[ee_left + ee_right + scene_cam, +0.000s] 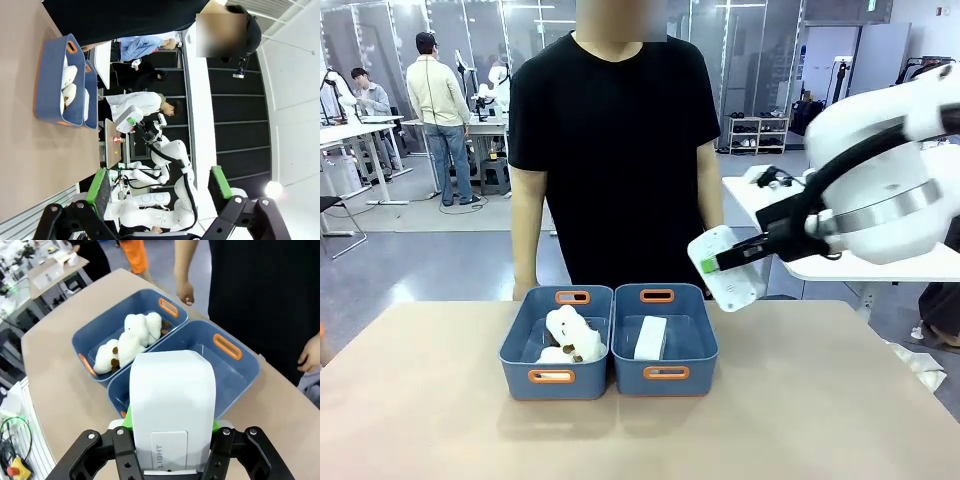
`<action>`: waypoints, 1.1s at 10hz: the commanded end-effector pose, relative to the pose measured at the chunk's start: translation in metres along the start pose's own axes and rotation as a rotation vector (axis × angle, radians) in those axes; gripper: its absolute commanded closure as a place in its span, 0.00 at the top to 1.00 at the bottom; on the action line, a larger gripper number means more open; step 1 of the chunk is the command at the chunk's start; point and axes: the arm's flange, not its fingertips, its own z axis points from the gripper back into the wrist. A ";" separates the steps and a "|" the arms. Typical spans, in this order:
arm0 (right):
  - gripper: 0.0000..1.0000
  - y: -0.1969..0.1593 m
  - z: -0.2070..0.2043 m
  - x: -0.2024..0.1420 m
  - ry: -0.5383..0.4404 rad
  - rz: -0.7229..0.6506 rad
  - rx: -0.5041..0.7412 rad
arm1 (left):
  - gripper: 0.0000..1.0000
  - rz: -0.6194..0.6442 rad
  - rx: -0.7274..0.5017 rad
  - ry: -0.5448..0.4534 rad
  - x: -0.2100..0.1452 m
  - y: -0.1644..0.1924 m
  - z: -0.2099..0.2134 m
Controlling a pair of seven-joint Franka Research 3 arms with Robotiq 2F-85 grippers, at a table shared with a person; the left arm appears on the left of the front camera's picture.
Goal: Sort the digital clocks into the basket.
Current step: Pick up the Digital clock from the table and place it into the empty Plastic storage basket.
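Observation:
My right gripper (717, 264) is shut on a white digital clock (728, 270) and holds it in the air just right of and above the right blue basket (665, 372). A second white clock (650, 337) lies inside that basket. From the right wrist, the held clock (172, 390) sits between green pads, above the same basket (240, 371). My left gripper (159, 186) is open with nothing between its fingers, well off from the baskets (52, 80).
The left blue bin (525, 345) holds white plush toys (570, 335). A person in a black shirt (615, 150) stands right behind the bins, with a hand (186, 292) near the left bin's far end. Bare tabletop (440, 420) lies in front.

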 end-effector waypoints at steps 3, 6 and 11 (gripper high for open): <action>0.46 0.000 0.000 0.000 0.000 0.000 0.000 | 1.00 -0.019 -0.002 -0.012 0.002 -0.001 0.000; 0.46 0.000 0.000 0.000 0.000 0.000 0.000 | 1.00 -0.019 -0.002 -0.012 0.002 -0.001 0.000; 0.52 0.012 -0.090 0.025 0.196 -0.293 -0.166 | 1.00 -0.019 -0.002 -0.012 0.002 -0.001 0.000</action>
